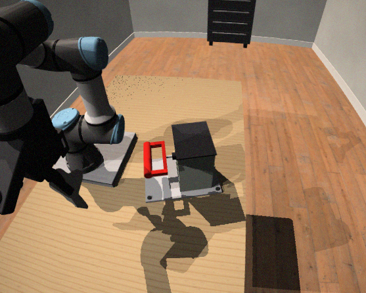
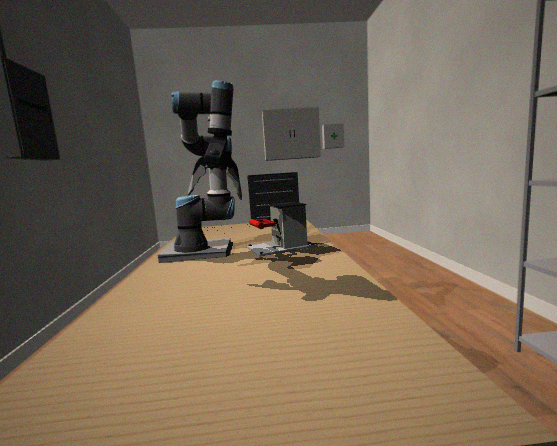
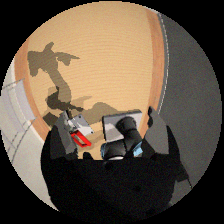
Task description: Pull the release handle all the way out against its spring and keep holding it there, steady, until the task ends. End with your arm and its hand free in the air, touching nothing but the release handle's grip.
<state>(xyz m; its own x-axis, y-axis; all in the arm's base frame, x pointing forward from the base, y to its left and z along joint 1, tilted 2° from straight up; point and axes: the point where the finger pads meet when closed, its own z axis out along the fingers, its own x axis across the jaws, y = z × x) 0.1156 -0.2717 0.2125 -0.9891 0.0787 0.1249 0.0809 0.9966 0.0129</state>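
Observation:
The red release handle is a rectangular loop sticking out from a dark box housing that stands on a grey base plate. The handle sits close to the housing. It also shows in the exterior view and, small, in the wrist view. My gripper is open and empty, held high in the air above my own base and apart from the handle. In the wrist view its two fingers spread wide and look down on the fixture and my base.
My arm's grey mounting plate lies just left of the fixture. A dark cabinet stands at the far wall. A dark patch lies on the wooden floor. A metal shelf stands at the right.

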